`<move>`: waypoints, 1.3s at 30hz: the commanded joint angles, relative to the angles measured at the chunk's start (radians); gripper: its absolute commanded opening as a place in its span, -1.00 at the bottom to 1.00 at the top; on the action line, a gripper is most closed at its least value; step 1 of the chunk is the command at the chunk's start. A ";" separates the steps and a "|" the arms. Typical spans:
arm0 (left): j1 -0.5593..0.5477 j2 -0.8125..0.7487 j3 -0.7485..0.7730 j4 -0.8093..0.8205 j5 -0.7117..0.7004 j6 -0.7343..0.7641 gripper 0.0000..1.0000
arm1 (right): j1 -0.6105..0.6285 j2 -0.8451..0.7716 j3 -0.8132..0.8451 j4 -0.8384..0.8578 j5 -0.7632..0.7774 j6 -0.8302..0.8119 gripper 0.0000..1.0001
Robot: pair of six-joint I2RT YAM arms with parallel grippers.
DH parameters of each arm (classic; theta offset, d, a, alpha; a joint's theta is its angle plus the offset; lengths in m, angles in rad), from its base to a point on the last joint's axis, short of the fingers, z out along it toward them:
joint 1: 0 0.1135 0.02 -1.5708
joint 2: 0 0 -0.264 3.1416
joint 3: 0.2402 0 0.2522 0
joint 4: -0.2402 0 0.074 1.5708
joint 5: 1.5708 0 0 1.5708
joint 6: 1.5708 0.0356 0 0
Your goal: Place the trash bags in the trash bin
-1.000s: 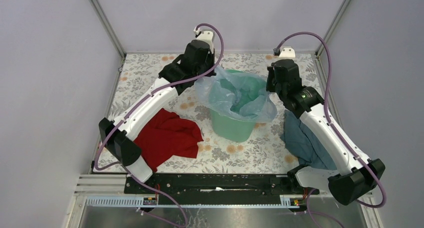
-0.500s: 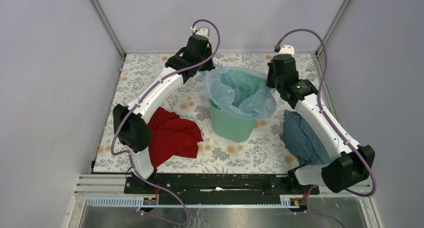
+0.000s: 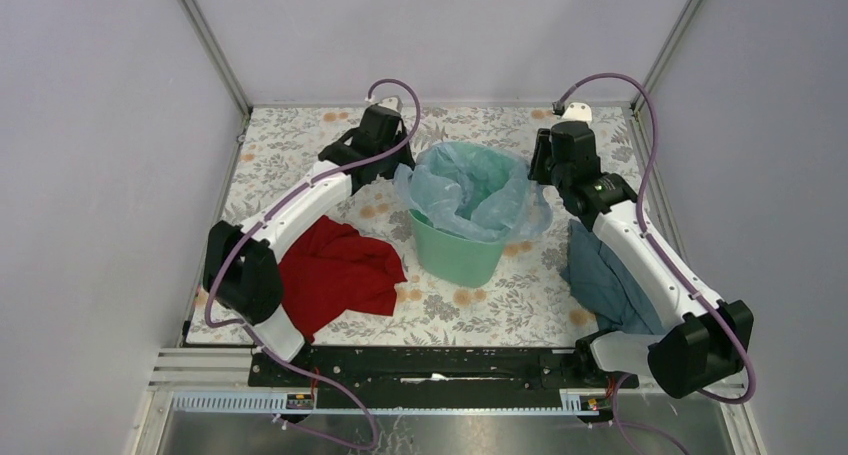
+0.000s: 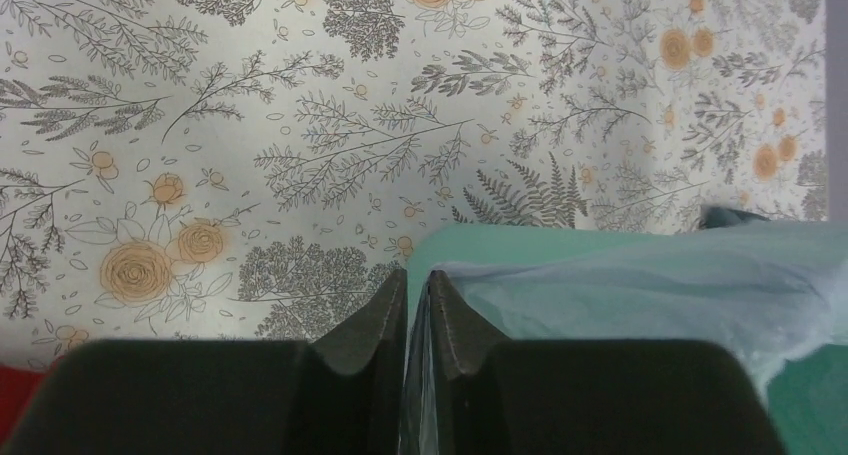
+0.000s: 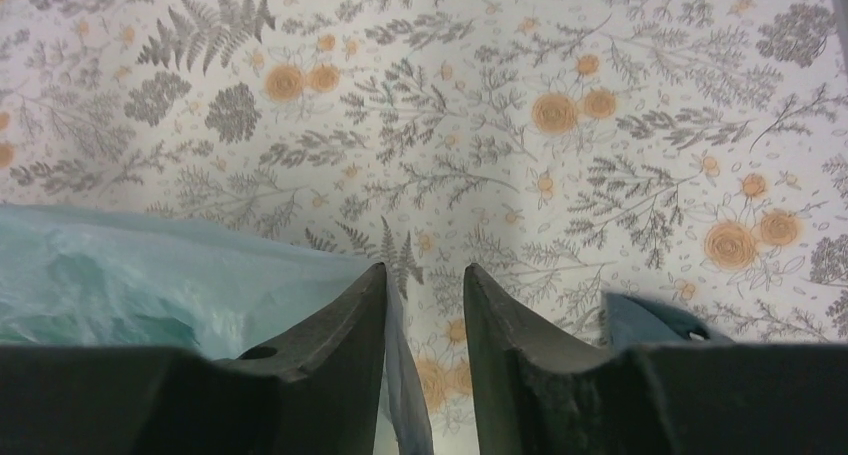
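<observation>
trash bin (image 3: 455, 255): is showing no readable lettering
trash bag (image 3: 470, 187): is showing no print or label
worktop (image 3: 290, 145): is showing only a flower pattern, no words or numbers
red cloth (image 3: 340, 275): is showing no tag or text

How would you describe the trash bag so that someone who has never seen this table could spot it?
On the floral table, find the mint-green bin near the middle, the tallest thing there. The bag is the thin pale-blue film lining it and spilling over its rim. Unlike the red cloth and grey-blue cloth lying beside the bin, it is see-through and crinkled.
</observation>
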 commanded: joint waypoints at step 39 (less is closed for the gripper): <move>0.036 -0.514 -0.441 0.073 0.194 -0.082 -0.11 | 0.003 -0.299 -0.175 -0.078 -0.386 0.203 0.47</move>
